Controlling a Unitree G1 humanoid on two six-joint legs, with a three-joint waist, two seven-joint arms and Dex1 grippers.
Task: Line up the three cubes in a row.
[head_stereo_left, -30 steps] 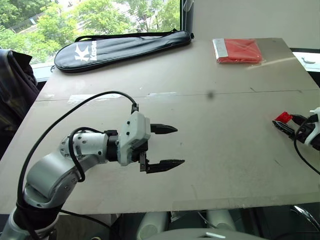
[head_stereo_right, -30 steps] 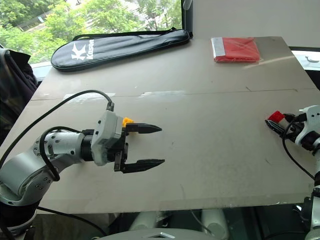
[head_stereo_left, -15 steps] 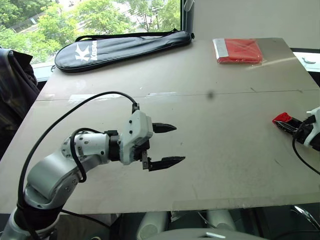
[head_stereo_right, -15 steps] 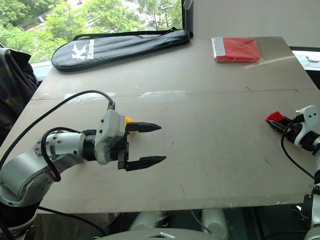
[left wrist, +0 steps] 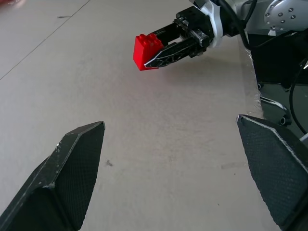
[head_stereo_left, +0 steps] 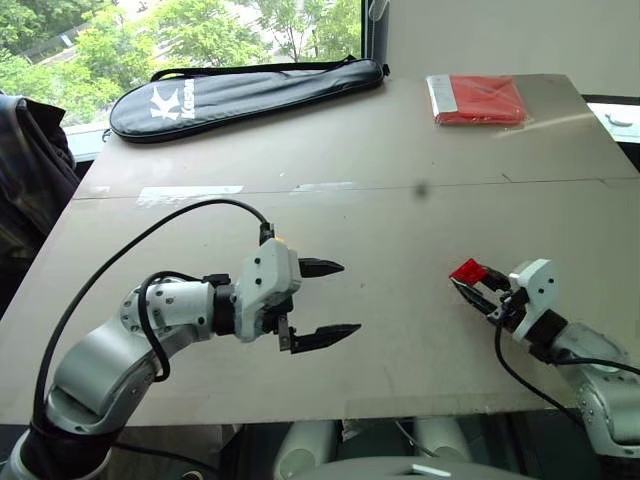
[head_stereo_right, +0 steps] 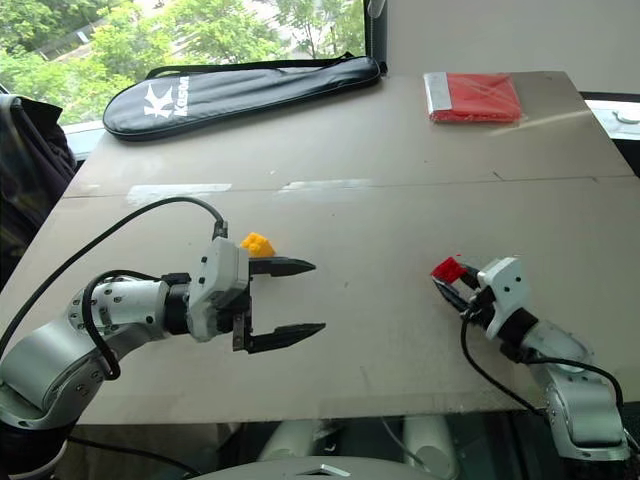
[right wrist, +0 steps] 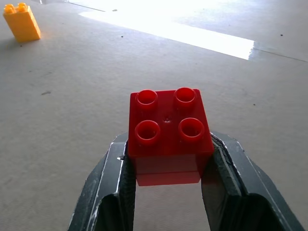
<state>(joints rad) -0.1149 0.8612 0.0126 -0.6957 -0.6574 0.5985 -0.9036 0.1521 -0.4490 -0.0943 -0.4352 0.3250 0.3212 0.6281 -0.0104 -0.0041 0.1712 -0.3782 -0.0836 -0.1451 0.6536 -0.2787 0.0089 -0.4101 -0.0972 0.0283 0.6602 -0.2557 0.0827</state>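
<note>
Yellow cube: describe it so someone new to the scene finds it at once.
Start at the big grey table. On its left side hangs the open left tool; the yellow cube stands on the tabletop just behind it, studs up. It is the small yellow block standing free; the red cube is clamped in the right tool.
</note>
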